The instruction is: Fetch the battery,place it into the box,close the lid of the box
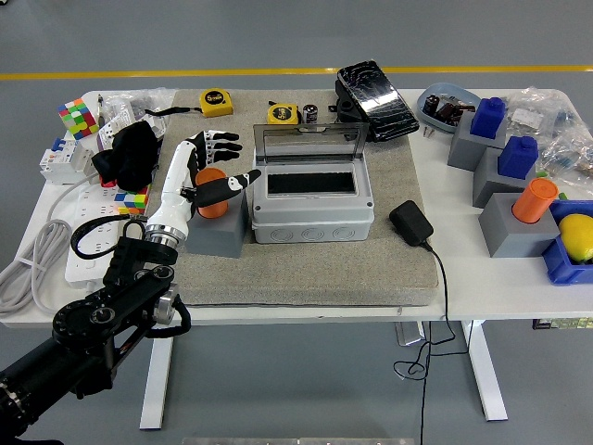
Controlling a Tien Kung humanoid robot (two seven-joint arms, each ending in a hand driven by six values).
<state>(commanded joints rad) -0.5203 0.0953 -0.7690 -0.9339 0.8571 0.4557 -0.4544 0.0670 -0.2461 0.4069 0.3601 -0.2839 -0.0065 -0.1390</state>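
The orange battery [211,193] stands upright in a grey holder block [222,230] on the grey mat, just left of the grey box [313,211]. The box's clear lid [309,140] stands open, and the inside looks dark. My left hand [217,165] reaches in from the lower left and hovers at the battery. Its fingers [219,139] are spread behind the battery and its thumb points right in front of it. It holds nothing. My right arm is out of view.
Two yellow tape measures [216,100] and a black case [375,88] lie behind the box. A black adapter [410,222] and its cable lie to the right of it. Grey blocks with blue and orange cylinders [521,215] stand far right. A black cloth [130,153] and a power strip [93,243] lie to the left.
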